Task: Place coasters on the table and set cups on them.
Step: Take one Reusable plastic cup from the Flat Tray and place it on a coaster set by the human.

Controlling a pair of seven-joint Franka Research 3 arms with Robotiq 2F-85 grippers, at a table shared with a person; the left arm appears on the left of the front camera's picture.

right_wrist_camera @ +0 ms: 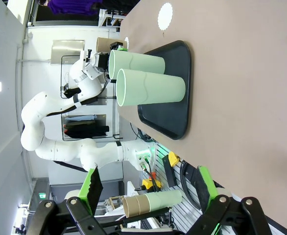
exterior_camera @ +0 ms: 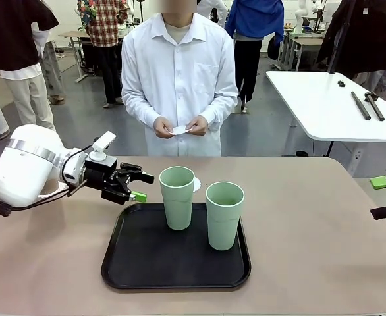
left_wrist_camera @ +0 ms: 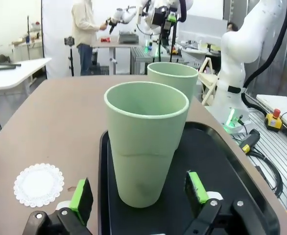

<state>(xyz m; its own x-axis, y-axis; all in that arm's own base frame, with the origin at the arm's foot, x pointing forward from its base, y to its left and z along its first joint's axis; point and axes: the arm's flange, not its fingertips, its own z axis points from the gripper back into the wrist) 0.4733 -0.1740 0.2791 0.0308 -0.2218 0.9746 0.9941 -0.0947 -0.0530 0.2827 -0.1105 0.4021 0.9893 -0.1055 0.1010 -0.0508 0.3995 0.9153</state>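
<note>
The left pincer (exterior_camera: pixel 132 187), wide open and empty, hangs just beside the tray (exterior_camera: pixel 140 257). One bump could tip the closest cup (exterior_camera: pixel 178 197).

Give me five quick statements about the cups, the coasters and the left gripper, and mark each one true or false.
1. The mint green cups both stand on the black tray. True.
2. The left gripper is shut on a cup. False: it is open, just short of the cup nearest it.
3. A coaster lies on the table beside the tray. True.
4. The person's hands are empty. False: they hold a white coaster.
5. A cup sits on a coaster. False: the coaster on the table is bare.
</note>
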